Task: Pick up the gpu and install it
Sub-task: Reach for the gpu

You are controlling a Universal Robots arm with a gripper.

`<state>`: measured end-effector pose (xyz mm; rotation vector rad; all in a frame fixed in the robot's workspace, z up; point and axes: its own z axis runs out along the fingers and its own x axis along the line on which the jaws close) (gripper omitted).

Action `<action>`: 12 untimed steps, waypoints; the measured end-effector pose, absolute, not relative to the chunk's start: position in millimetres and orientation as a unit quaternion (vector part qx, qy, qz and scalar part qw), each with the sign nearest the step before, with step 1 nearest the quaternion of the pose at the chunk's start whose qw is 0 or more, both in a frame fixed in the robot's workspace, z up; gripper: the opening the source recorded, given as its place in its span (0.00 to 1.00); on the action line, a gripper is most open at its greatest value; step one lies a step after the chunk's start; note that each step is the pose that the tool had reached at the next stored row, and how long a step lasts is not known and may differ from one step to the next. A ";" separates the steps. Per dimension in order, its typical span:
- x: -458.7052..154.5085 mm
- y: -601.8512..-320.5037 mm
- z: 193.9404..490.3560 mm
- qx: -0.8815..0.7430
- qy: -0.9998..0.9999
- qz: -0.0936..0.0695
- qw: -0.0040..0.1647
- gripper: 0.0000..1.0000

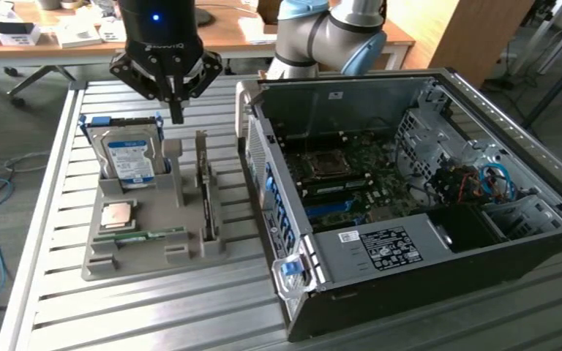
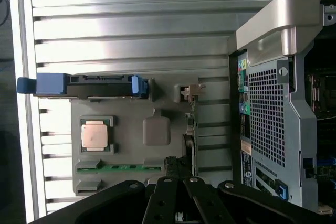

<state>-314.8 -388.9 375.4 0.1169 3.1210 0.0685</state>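
Gpu stands on its edge in a narrow slot of the grey holder, on the holder's three o'clock side as the exterior view sees it, with twelve o'clock pointing away from the camera; nothing grips it. Nearest the camera lies the slatted metal counter that carries the holder. In the holder's near part, at about eight o'clock from the gpu, a small green memory stick stands on its long edge in its groove, and just beyond it sits a square processor chip with a coppery lid. Farther on, at ten o'clock from the gpu, a silver hard drive with a blue-white label stands in blue rails. At three o'clock from the holder, just beside it, the open computer case lies on its side with the motherboard showing inside. Above the holder's far end, at about eleven o'clock from the gpu and apart from it, hangs the black tool, its fingers pressed together to a narrow point and holding nothing. In the wrist view the gpu shows edge-on as a thin strip between the holder's flat pad and the case's perforated rear panel. Beyond the tool rises the grey-and-blue arm, and farthest off stands a wooden counter with small boxes on it.
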 end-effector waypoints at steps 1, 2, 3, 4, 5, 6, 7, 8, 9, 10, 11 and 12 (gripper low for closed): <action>-314.0 -388.9 375.3 0.037 0.999 0.022 0.009 0.11; -313.0 -389.0 375.3 0.037 0.999 0.022 0.009 0.11; -311.6 -389.1 375.3 0.037 0.999 0.022 0.009 0.11; -310.2 -389.2 375.3 0.038 0.999 0.022 0.009 0.11; -308.7 -389.4 375.2 0.038 0.999 0.022 0.009 0.11; -307.3 -389.5 375.2 0.037 0.999 0.022 0.009 0.11; -305.8 -389.6 375.2 0.037 0.999 0.022 0.009 0.11; -304.5 -389.7 375.2 0.037 0.999 0.022 0.008 0.11; -303.1 -389.9 375.2 0.038 0.999 0.022 0.008 0.11; -301.6 -390.0 375.1 0.037 0.999 0.022 0.008 0.11; -300.3 -390.2 375.1 0.037 0.999 0.022 0.008 0.11; -299.2 -390.3 375.1 0.037 0.999 0.022 0.008 0.11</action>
